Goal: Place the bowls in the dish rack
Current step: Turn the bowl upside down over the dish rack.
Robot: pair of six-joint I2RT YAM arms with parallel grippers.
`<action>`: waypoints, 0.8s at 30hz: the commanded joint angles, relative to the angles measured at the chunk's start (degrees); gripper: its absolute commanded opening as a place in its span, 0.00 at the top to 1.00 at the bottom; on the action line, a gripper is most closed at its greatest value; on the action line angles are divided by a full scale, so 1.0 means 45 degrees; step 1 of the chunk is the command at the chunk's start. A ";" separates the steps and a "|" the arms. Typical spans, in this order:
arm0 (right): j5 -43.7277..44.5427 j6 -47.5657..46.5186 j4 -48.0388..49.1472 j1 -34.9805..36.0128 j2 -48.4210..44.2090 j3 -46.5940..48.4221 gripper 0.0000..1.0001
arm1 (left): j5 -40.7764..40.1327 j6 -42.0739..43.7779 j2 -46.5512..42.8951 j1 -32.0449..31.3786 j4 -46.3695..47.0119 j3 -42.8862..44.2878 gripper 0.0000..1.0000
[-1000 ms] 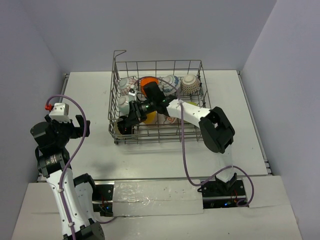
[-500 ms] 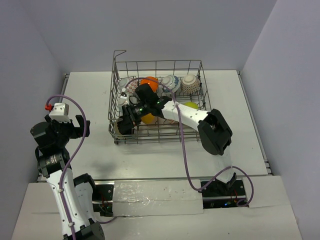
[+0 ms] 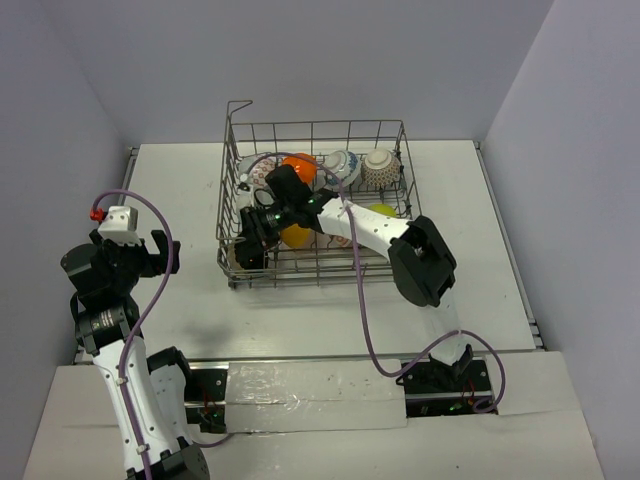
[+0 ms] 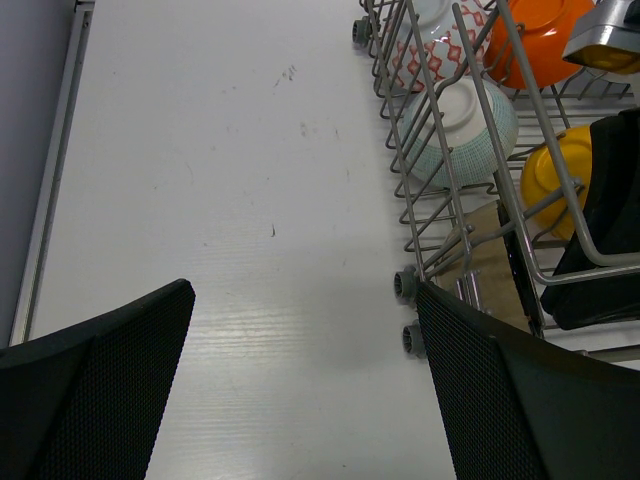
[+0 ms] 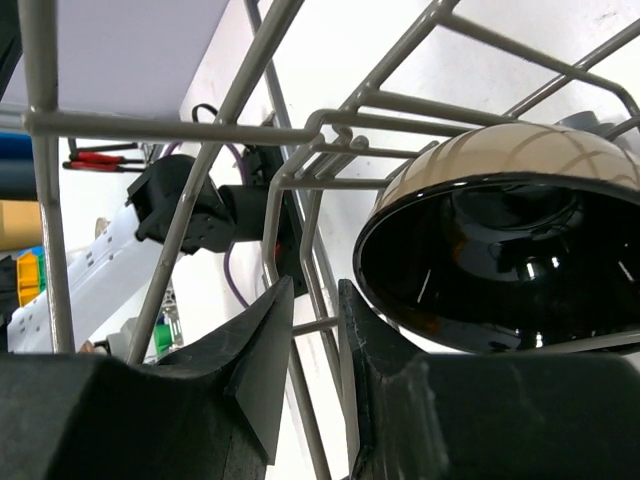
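The bowls sit in the dish rack [image 3: 320, 268], a grey wire basket with upright tines and a raised loop [image 3: 238, 103] at its far left corner. It stands on the far middle of the desk [image 3: 180, 190]. A glossy black bowl [image 5: 480, 250] with a tan outside stands on edge against the wires at the rack's near left corner, its shiny hollow facing the right wrist camera.

Along the far side are a smooth orange bowl [image 4: 540, 40], a red-and-white patterned bowl [image 4: 440, 55], a blue-patterned bowl [image 3: 343, 163] and a white-patterned bowl [image 3: 378, 167]. A white bowl finely lined in pale teal [image 4: 465, 125] leans at the left wall. A yellow bowl [image 4: 555, 175] lies near it, and a lime-yellow bowl [image 3: 381, 210] sits by the right wall.

The right tool [image 5: 316, 300] is inside the rack just beside the black bowl. Its fingers stand a narrow slit apart with a rack wire showing in the slit; I cannot tell whether they nip anything. The left tool [image 4: 302, 295] is spread wide above bare desk, left of the rack and apart from it.

The desk is flat, white and faintly scuffed. Plain pale lilac-grey walls enclose it.
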 commanded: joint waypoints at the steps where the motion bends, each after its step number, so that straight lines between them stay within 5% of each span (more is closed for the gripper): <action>1: 0.0227 -0.0309 -0.0299 0.0086 0.0229 0.0887 0.67 | 0.0380 -0.0013 -0.0101 0.0086 0.0348 -0.0128 0.01; 24: 0.0559 -0.0837 -0.1101 0.0106 0.1167 0.1845 0.67 | 0.0438 -0.0013 -0.0042 0.0086 0.0309 -0.0089 0.01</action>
